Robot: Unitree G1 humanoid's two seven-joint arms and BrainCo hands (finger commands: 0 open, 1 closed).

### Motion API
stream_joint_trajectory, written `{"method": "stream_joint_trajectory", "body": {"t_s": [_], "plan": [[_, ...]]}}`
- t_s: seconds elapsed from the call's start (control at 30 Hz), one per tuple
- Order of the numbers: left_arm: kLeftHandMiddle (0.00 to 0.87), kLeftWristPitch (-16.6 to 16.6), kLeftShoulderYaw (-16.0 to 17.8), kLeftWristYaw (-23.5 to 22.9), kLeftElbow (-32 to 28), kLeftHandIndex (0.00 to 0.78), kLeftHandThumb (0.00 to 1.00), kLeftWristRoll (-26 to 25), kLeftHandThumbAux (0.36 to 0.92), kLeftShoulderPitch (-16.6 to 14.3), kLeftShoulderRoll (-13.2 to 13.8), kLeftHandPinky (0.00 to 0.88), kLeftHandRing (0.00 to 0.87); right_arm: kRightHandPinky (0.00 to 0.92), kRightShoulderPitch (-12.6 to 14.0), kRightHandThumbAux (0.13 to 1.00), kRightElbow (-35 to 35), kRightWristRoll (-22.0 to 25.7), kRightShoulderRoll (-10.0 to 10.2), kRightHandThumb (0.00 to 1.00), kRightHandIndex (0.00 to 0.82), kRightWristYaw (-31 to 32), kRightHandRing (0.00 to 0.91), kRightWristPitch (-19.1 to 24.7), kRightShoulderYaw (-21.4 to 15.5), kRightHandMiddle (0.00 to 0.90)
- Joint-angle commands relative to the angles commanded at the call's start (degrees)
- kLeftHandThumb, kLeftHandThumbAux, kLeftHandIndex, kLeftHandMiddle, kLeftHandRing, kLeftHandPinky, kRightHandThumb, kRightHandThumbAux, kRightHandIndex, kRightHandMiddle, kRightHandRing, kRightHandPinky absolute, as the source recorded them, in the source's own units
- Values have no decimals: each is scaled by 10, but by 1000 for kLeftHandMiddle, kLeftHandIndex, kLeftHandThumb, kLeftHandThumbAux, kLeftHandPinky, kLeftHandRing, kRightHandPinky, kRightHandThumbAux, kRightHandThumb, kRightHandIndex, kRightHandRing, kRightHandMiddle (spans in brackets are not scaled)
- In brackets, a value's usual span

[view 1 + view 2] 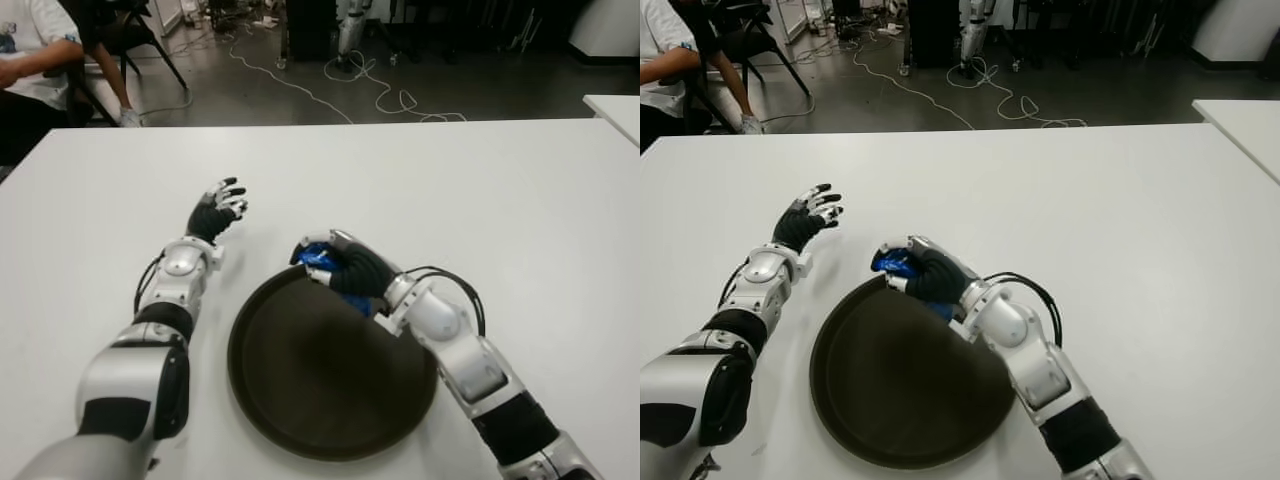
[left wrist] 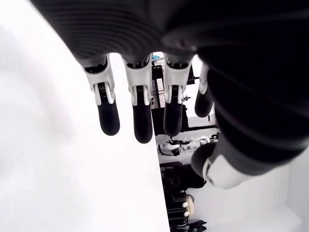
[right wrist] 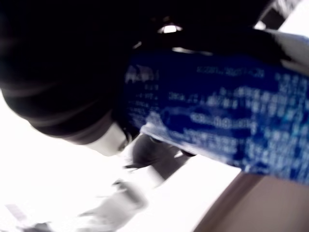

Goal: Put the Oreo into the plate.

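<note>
A blue Oreo packet [image 1: 320, 257] is clasped in my right hand [image 1: 335, 262], whose black fingers curl over it at the far rim of the dark round plate [image 1: 320, 385]. The right wrist view shows the blue wrapper [image 3: 217, 116] filling the palm, with the brown plate edge just below. The packet sits over the plate's far edge; whether it touches the rim I cannot tell. My left hand [image 1: 222, 207] shows on the white table to the left of the plate, fingers spread and holding nothing, as the left wrist view confirms with straight fingers [image 2: 140, 111].
The white table [image 1: 500, 200] stretches wide to the right and far side. A second white table corner [image 1: 615, 110] shows at far right. A seated person [image 1: 30, 60] and a chair are beyond the table's far left corner, with cables on the floor.
</note>
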Motion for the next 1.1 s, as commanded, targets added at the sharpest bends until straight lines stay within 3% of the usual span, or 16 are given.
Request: {"method": "stream_joint_trajectory", "body": {"t_s": [0.17,0.4,0.53,0.73,0.77,0.8,0.87,0.93,1.0,1.1], "plan": [[197,2,-1,1,0,119,67,1,699,0,0,210,201,777,1,738,-12,10,-4,687,430,18,768,17,-3,756],[197,-5,-2,0,0,122,57,2,717,1,0,205,197,780,-26,737,-22,-29,-58,688,427,80,762,11,26,726],[192,-6,0,-1,0,116,58,0,724,1,0,199,191,750,-30,735,-27,-51,-72,692,426,86,722,6,32,677],[191,-2,1,1,0,117,57,-1,723,0,-1,202,192,568,-33,737,-27,-74,-82,691,418,89,580,5,37,550],[192,-2,1,2,0,118,58,-1,722,0,-1,200,193,474,-34,740,-26,-75,-83,683,409,93,495,8,38,471],[193,-1,0,2,0,119,59,0,722,0,-1,199,193,440,-37,741,-25,-76,-86,680,406,99,464,11,39,443],[193,-1,0,3,0,119,60,0,725,0,-1,198,192,310,-41,775,-25,-77,-90,339,219,109,334,14,40,317],[194,-1,0,4,0,119,62,0,727,0,-1,200,192,251,-42,752,-26,-79,-93,187,126,114,263,15,40,241],[194,0,0,4,0,118,67,0,728,0,-1,202,192,212,-44,718,-30,-85,-97,104,72,120,215,19,41,191],[194,1,2,5,-1,119,80,-2,726,0,-2,210,196,139,-46,581,-34,-99,-103,34,23,118,115,13,41,89]]}}
